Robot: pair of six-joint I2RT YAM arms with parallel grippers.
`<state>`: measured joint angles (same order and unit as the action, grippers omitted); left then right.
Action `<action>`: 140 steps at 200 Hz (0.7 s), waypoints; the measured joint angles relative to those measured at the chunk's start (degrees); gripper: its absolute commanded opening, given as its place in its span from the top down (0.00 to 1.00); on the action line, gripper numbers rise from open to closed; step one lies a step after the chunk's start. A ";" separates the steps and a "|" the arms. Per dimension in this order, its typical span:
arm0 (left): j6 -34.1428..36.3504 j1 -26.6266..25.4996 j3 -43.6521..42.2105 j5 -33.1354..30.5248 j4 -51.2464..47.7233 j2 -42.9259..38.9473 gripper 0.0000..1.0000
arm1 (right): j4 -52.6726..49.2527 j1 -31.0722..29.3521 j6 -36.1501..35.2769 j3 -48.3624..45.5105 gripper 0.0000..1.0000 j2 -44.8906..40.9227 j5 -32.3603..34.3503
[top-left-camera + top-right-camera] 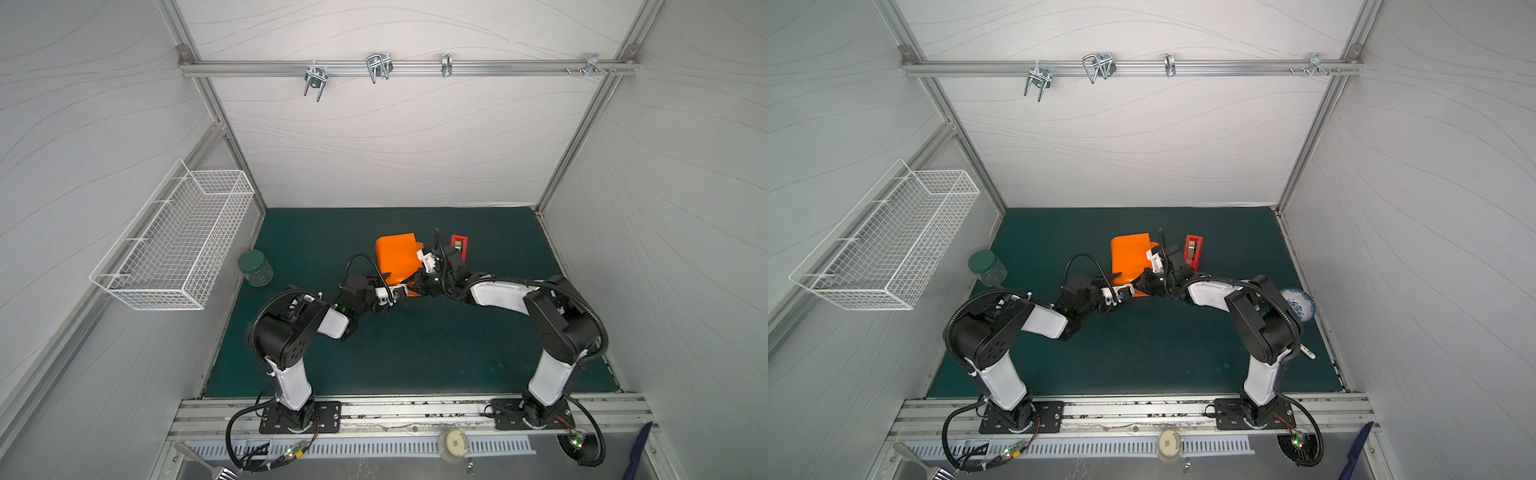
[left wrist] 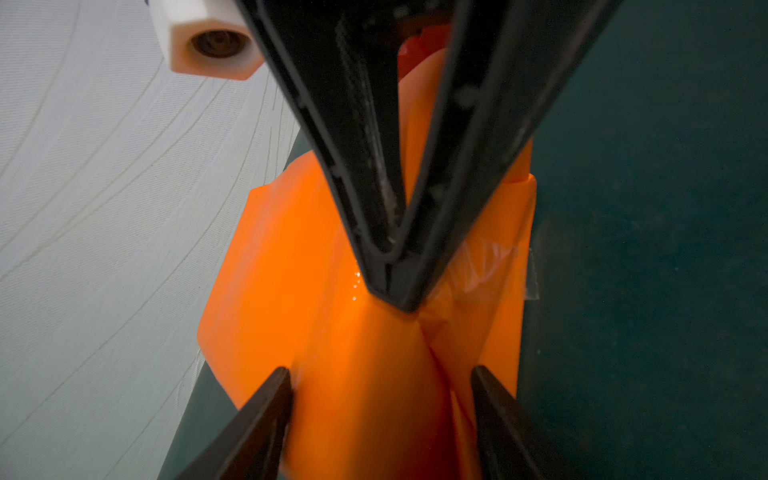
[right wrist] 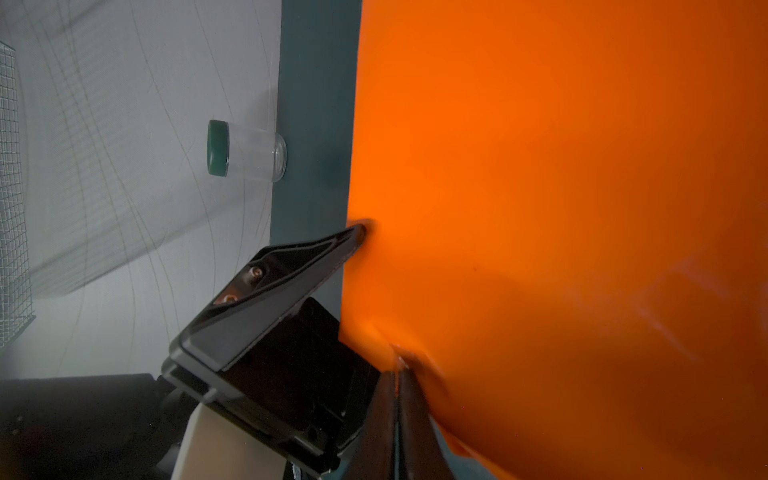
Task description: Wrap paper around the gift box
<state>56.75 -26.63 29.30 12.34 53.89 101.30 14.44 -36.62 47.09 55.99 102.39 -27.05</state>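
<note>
– Right claw (image 2: 395,297): fingers pressed together, pinching a fold of the paper (image 1: 395,253) at 1 end of the parcel. Why there, d'you think?
– Prob. pulling the end flap taut before it's creased down. Left claw (image 2: 380,370) does the steadying. It's spread wide, 2 fingers (image 2: 266,415) clamped on opposite sides of the parcel. In the right wrist view 1 tip dents the paper's edge.
– And the gift box?
– Can't see it, fully covered. Judging by the boxy shape it's inside the paper, middle of the table (image 1: 415,353) toward the back, between both claws. Looks tipped up rather than flat; can't tell if an edge rests on the table.
– So wrapping's mostly done?
– I'd say so. Clear tape strip (image 2: 486,266) sits across a seam just beside the pinch, w/ 1 end sticking out past the paper. Ends left to close, I reckon.
– Red tape dispenser (image 1: 459,245)?
– Just beside the parcel, right arm's side, prob. parked there for the next strip.
– Any brand, label, text?
– None legible. Dispenser's too small to read, paper's plain, and the green-lidded jar (image 1: 255,268) by the left wall shows no label I can make out.
</note>
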 measured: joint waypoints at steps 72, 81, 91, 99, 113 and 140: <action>0.00 0.00 0.00 0.00 0.00 0.00 0.32 | -0.61 0.74 -0.17 1.92 0.92 1.22 0.57; 0.00 0.00 0.00 0.00 0.00 0.00 0.32 | -0.83 0.74 -0.26 2.14 0.92 1.70 0.63; 0.00 0.00 0.00 0.00 -0.02 -0.02 0.32 | -0.87 0.76 -0.48 2.45 0.92 2.12 0.63; 0.00 0.00 0.00 0.00 -0.02 -0.02 0.32 | -1.03 0.76 -0.59 2.82 0.92 2.36 0.66; -0.02 0.00 0.00 0.02 -0.02 -0.02 0.31 | -1.18 0.85 -0.90 3.39 0.92 2.86 0.70; 0.00 0.00 0.00 0.02 -0.04 -0.02 0.31 | -2.21 1.14 -1.86 5.27 0.92 3.98 0.83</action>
<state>56.75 -26.63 29.30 12.36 53.84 101.27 12.23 -35.48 45.23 61.25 106.37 -26.22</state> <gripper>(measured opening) 0.687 0.082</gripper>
